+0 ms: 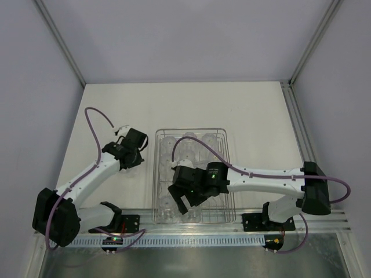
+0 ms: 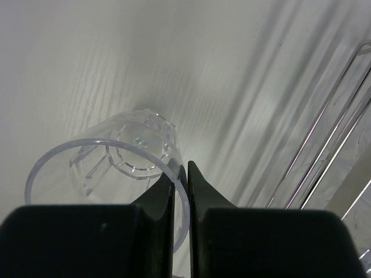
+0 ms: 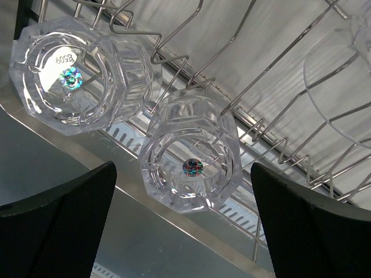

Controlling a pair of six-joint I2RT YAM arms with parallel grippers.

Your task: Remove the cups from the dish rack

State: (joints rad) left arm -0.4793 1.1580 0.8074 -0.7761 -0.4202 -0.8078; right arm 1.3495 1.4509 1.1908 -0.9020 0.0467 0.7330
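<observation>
The silver wire dish rack (image 1: 225, 152) stands mid-table with several clear cups (image 1: 188, 145) in it. My left gripper (image 1: 133, 155) is just left of the rack. In the left wrist view it (image 2: 181, 171) is shut on the rim wall of one clear cup (image 2: 104, 165), held above the white table. My right gripper (image 1: 184, 204) is over the rack's near end. In the right wrist view it (image 3: 181, 169) is open, jaws wide apart on either side of an upside-down cup (image 3: 191, 159). A second upside-down cup (image 3: 75, 72) sits beside that one, and a third (image 3: 342, 75) at the upper right.
The rack's curved prongs (image 3: 174, 58) stand between the cups. The rack's left wire rim (image 2: 324, 139) lies right of my left gripper. A slotted metal rail (image 1: 232, 238) runs along the table's near edge. Grey walls and frame posts (image 1: 61, 43) close in the sides.
</observation>
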